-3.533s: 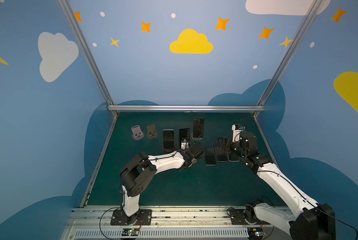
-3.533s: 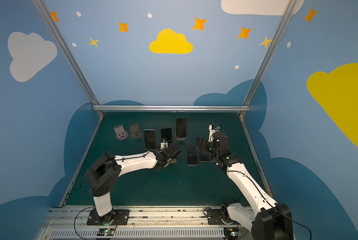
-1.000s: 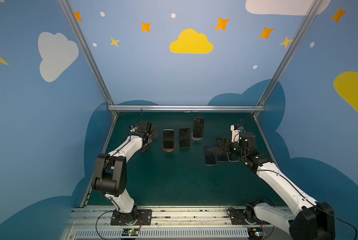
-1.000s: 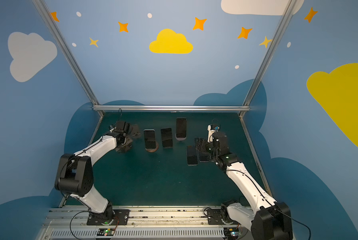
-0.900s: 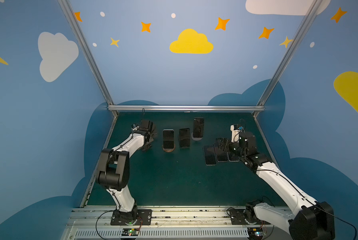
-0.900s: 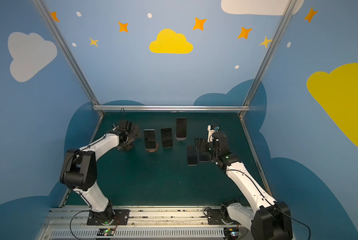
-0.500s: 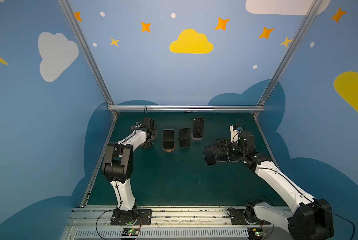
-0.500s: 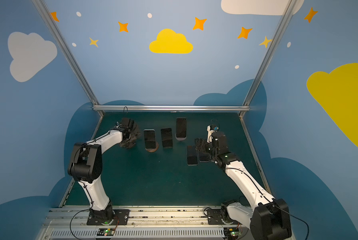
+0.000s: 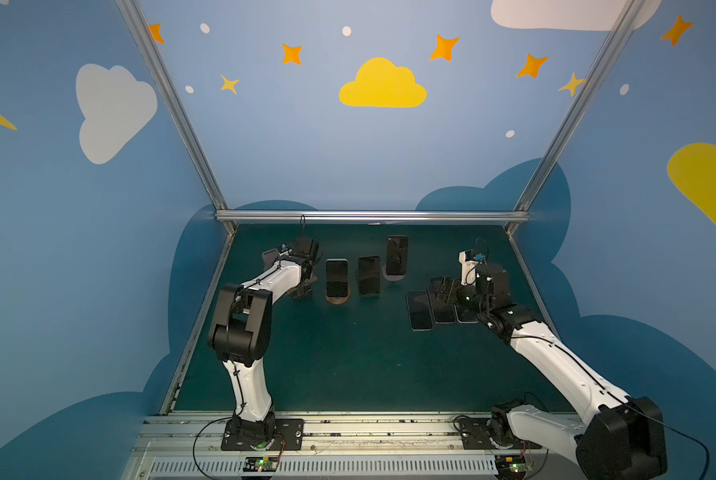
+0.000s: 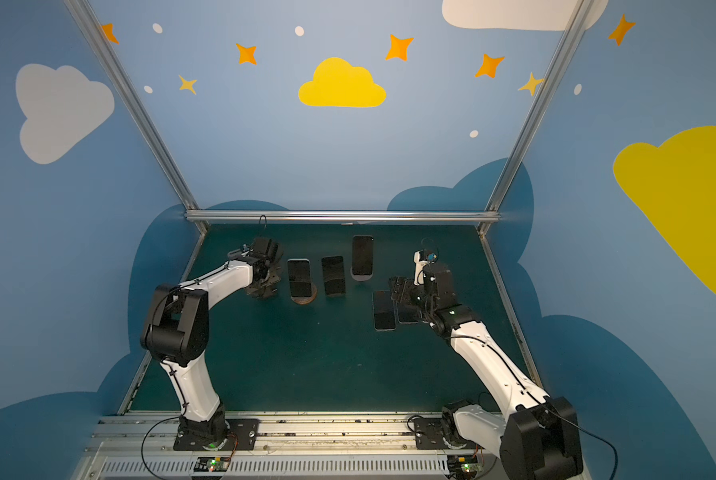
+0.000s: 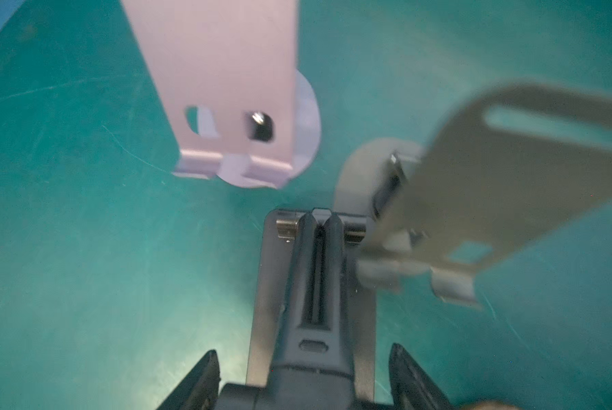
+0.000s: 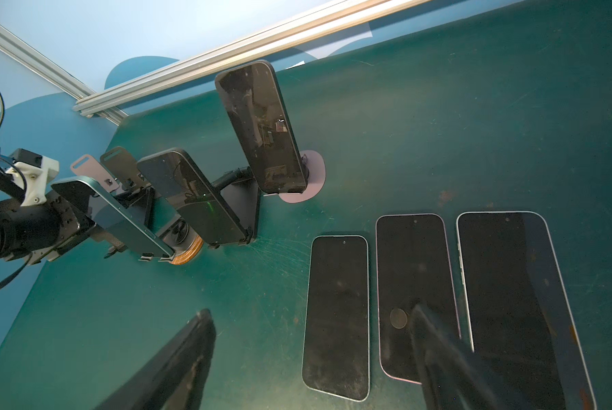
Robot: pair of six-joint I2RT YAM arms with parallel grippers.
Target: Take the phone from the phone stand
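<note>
Phone [image 12: 262, 131] on stand [image 12: 315, 167] looks stiff and slippery; hold its long edges. Right gripper [image 12: 311, 312] is open; left gripper [image 11: 302, 351] is open too.

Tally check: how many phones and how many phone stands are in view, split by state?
Phones on stands: 3
Phones lying flat: 3
Stands holding a phone: 3
Empty stands (pink stand, tan stand, dark grey stand): 3
Total: 12

Robot lab booth (cloud-painted walls [image 9: 348, 145], aluminium frame [image 9: 369, 216])
</note>
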